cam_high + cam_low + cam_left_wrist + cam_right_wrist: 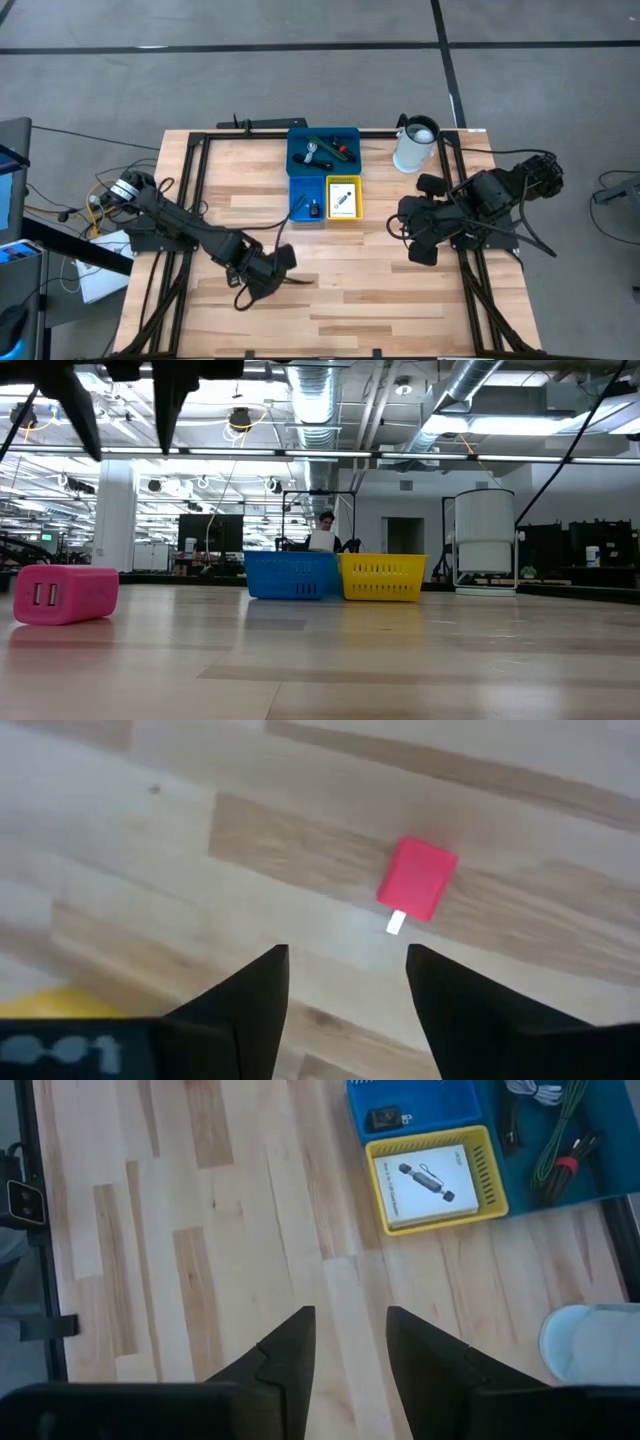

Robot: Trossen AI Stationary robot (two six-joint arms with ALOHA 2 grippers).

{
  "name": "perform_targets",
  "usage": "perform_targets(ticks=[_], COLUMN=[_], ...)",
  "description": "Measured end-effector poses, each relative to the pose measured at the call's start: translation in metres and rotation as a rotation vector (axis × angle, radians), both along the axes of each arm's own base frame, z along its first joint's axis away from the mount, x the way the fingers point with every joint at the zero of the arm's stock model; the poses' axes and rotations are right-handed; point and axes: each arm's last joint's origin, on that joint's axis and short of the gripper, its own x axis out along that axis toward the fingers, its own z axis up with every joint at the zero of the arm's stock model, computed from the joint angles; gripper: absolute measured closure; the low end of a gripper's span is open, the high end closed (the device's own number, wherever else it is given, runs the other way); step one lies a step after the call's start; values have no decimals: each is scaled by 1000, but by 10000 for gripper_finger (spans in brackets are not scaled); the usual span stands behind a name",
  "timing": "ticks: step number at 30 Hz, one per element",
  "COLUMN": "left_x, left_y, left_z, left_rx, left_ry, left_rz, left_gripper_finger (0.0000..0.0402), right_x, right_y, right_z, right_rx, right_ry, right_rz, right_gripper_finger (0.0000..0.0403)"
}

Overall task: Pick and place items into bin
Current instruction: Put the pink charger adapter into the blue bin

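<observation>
A pink-red block (417,878) with a short white prong (396,922) lies flat on the wood, just ahead of my open left gripper (347,955). The low view shows the pink-red block (65,593) at left, with dark fingers above it. My left gripper (272,262) hovers over the table's near middle. It hides the block in the high view. My right gripper (350,1315) is partly shut and empty over bare wood, right of the bins in the high view (420,245). The yellow bin (437,1180) holds a white card (425,1183).
The wide blue tray (323,148) at the far edge holds cables. The small blue bin (307,200) holds a tiny black piece. A white pitcher (415,145) stands right of the tray. Black frame rails run along both table sides. Bare wood lies between the arms.
</observation>
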Motion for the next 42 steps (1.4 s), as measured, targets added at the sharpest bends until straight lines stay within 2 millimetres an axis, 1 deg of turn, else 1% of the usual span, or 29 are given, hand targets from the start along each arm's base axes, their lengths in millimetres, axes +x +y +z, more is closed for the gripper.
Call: perform_targets(ticks=[2,8,12,16,22,37,42], left_x=[-2,2,5,8,13,22,23], left_y=[-4,-15,-17,-16,-11,-15,-15], left_z=[-3,-21,-33,-40,-46,-66,-69], left_rx=[17,55,87,76,40,18,19], left_ry=[19,71,117,155,188,225,233], left_rz=[-49,-152,-209,-255,-246,-244,-258], left_gripper_finger=[207,207,207,207,207,207,207], right_x=[0,0,0,0,0,0,0], right_y=[0,0,0,0,0,0,0], right_z=[0,0,0,0,0,0,0], right_rx=[4,16,17,24,27,28,29], right_ry=[0,-3,-4,-6,-6,-7,-8], right_rz=[-7,-29,-32,-46,-52,-54,-55], right_gripper_finger=[285,285,285,285,285,285,285])
